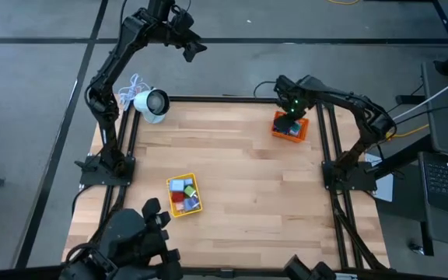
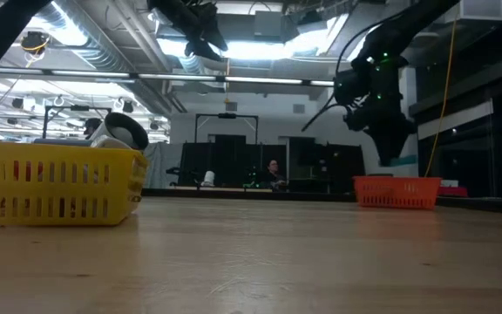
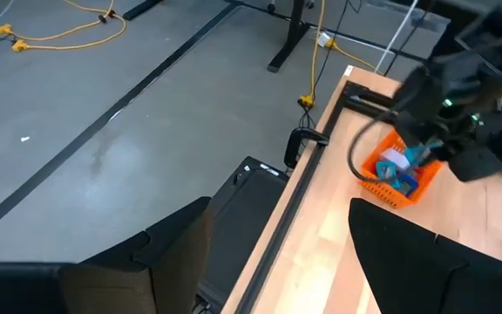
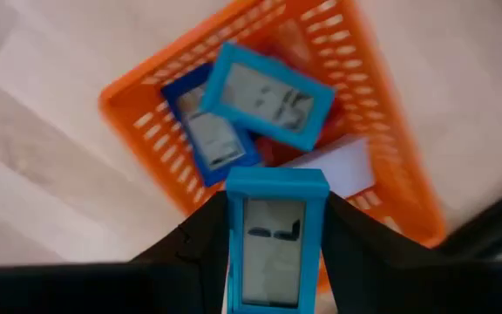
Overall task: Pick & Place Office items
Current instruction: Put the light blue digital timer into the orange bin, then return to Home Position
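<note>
Over the orange tray (image 1: 289, 128) at the counter's (image 1: 239, 179) two o'clock corner, the right gripper (image 4: 275, 249) hangs with its fingers clamped on a light blue office item (image 4: 274, 235), a small framed piece with a grey face. Directly beneath it inside the tray lie another light blue piece (image 4: 267, 87), a darker blue one (image 4: 209, 131) and a white one (image 4: 338, 166). The left gripper (image 1: 191, 48) is raised off the counter's far edge toward eleven o'clock, its fingers (image 3: 172, 253) partly spread and holding nothing. The yellow tray (image 1: 184, 194) sits near seven o'clock with more coloured pieces (image 1: 182, 192) inside. A white round device (image 1: 152, 105) rests at ten o'clock.
</note>
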Tool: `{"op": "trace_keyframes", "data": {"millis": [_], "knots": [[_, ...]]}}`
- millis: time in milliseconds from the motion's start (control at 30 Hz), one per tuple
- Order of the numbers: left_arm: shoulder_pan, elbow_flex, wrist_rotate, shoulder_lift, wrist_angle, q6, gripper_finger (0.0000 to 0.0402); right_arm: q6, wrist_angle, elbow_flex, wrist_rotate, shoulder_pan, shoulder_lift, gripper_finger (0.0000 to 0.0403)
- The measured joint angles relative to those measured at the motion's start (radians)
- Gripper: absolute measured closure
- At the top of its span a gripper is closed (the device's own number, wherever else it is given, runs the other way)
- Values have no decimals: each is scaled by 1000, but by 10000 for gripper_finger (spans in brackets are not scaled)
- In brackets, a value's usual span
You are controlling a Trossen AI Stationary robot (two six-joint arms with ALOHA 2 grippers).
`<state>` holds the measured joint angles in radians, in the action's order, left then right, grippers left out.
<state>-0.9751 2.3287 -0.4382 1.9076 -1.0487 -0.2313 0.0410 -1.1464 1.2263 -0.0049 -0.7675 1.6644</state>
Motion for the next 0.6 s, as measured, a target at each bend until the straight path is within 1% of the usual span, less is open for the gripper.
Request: {"op": "trace_keyframes", "data": {"millis": [33, 67, 200, 267, 300, 367, 500, 533, 600], "knots": [[-2, 0, 1, 0, 5, 7, 137, 0, 3, -10, -3, 3, -7, 254], [-5, 0, 1, 0, 13, 14, 137, 0, 3, -15, -3, 5, -13, 238], [-6, 0, 5, 0, 72, 58, 137, 3, 33, -16, 57, 10, -50, 140], [-6, 0, 0, 0, 93, 71, 137, 12, 53, -16, 49, 4, -71, 111], [-5, 0, -1, 0, 96, 75, 137, 20, 59, -16, 38, 1, -79, 105], [-5, 0, -1, 0, 96, 75, 137, 27, 64, -16, 37, -6, -91, 106], [-2, 0, 0, 0, 125, 96, 137, 57, 63, -14, 108, -11, -109, 130], [-2, 0, 0, -1, 150, 139, 137, 67, 58, -5, 115, -11, -116, 136], [-3, 0, 2, -9, 213, 278, 137, 93, 62, 30, 110, -9, -141, 146]]}}
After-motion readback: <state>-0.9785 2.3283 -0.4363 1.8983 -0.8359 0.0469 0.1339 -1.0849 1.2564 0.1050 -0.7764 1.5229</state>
